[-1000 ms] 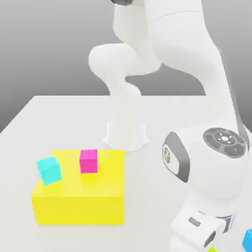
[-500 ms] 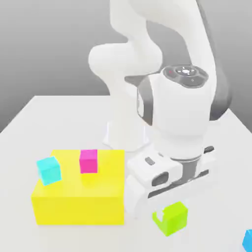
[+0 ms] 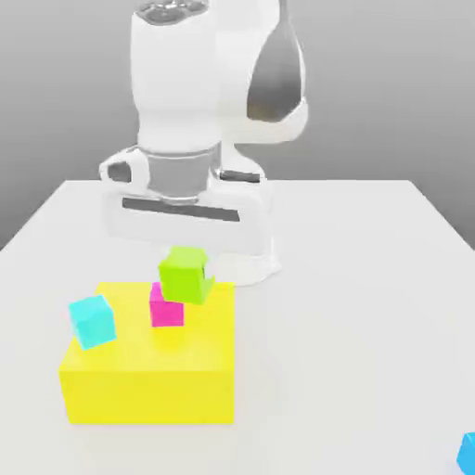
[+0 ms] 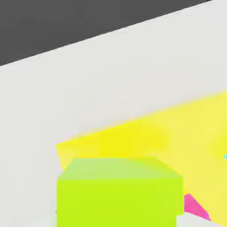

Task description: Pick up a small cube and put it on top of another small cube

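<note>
Swung across since the earlier frame, my tool now carries the lime cube over the yellow block; it was above the bench beside the block half a second ago. The tool is closed on the lime cube, which hangs fairly level, and I judge that this keeps its underside ready to sit flat on the magenta cube.

That cube rests on the block, below my tool and a little to the exterior view's left. It peeks out beside my load in the hand view, so I take it I am off centre and need a small sideways shift before lowering. Dropping straight down could clip its edge and push it along the block.

Farther from the tool, past the magenta cube, the cyan cube sits turned on the block; I should keep my slide short of it. The blue cube lies well apart from the tool, out of my way.
</note>
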